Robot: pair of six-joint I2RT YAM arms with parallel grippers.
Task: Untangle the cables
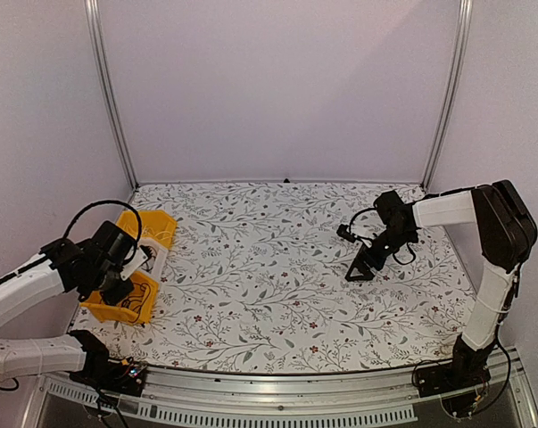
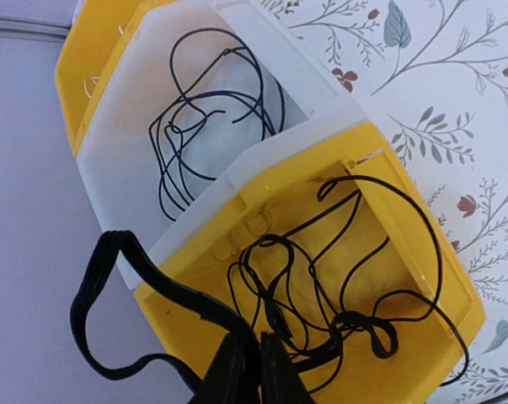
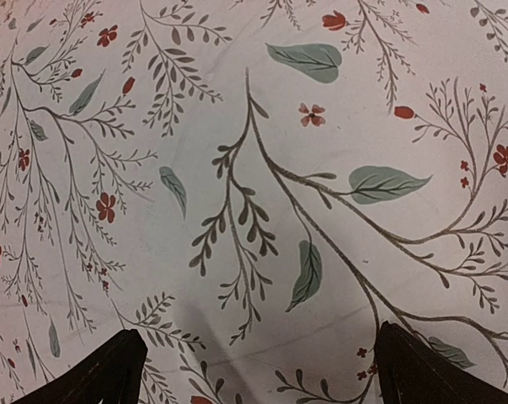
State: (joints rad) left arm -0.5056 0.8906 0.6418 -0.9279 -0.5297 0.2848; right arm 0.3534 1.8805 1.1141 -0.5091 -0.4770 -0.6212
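Thin black cables lie tangled in the near yellow compartment of a bin. More thin cables lie looped in its white middle compartment. My left gripper hangs over the yellow compartment with its jaws together on a thicker flat black cable, which loops out over the bin's left wall. In the top view the left gripper is over the bin at the table's left edge. My right gripper is open and empty just above the bare cloth at the right; its fingers are spread wide.
The table is covered by a floral cloth. Metal frame posts and pale walls close in the back and sides. The bin sits right at the left edge of the cloth.
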